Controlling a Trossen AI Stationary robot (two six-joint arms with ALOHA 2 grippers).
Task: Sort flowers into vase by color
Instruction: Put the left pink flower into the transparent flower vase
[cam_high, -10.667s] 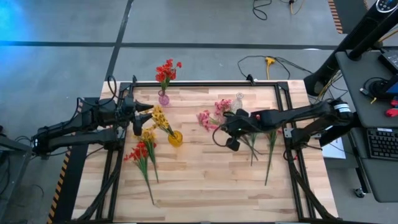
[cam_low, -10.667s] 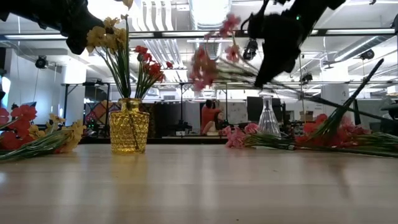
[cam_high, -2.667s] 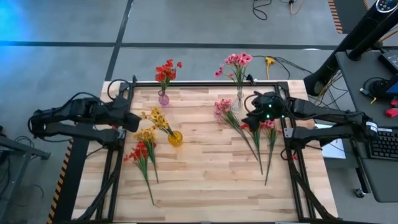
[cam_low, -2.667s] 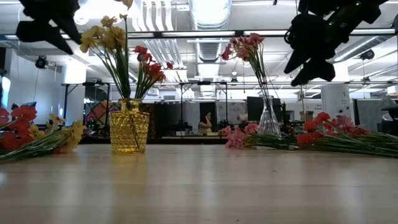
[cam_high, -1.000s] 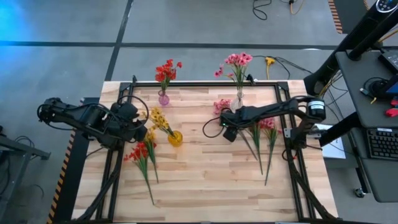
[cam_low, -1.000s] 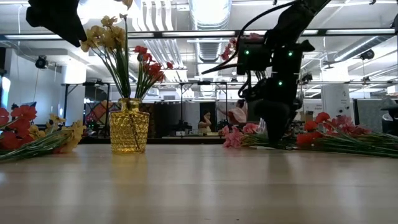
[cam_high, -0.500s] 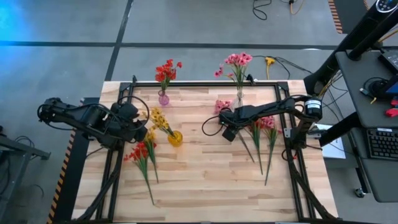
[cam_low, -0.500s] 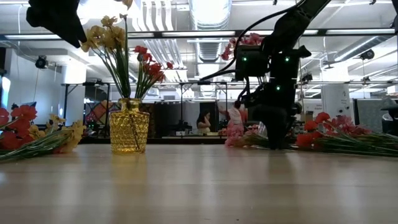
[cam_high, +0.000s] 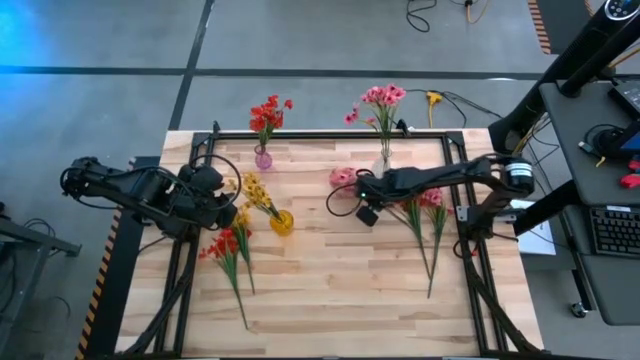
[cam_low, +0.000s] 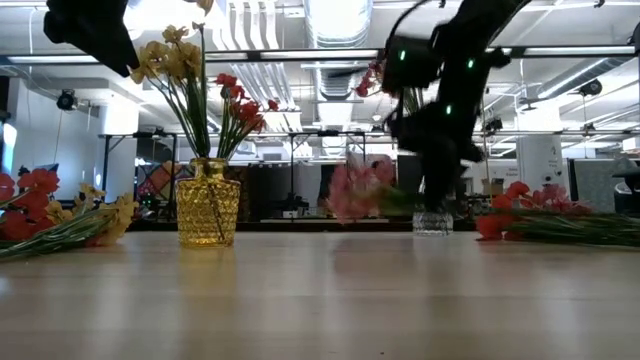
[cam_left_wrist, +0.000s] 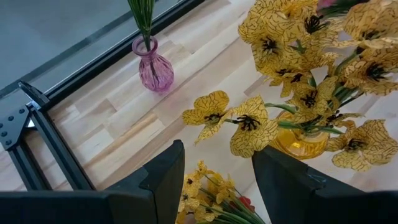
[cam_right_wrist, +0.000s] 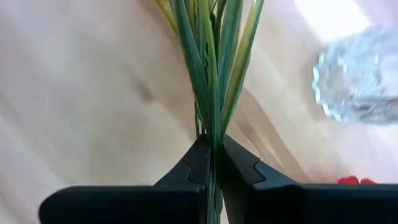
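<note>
**Right claw clamps a pink sprig beside the clear vase**

At the counter's (cam_high: 330, 290) left side, the left claw (cam_high: 232, 203) hangs with its fingers spread and nothing between them, just beside the yellow vase (cam_high: 282, 222) and its yellow flowers (cam_high: 255, 187). Loose red and yellow sprigs (cam_high: 228, 245) lie on the wood below it. The small purple vase (cam_high: 263, 158) at the far edge holds red flowers (cam_high: 267, 114). Toward the middle, the right claw (cam_high: 362, 183) is closed tight on the green stems of a pink sprig (cam_high: 342, 177), whose blossoms hang off the wood in the low view (cam_low: 355, 190). Just beyond stands the clear vase (cam_high: 383, 162) with pink flowers (cam_high: 380, 98) upright in it. Further right, red and pink sprigs (cam_high: 428, 205) lie flat on the counter.
</note>
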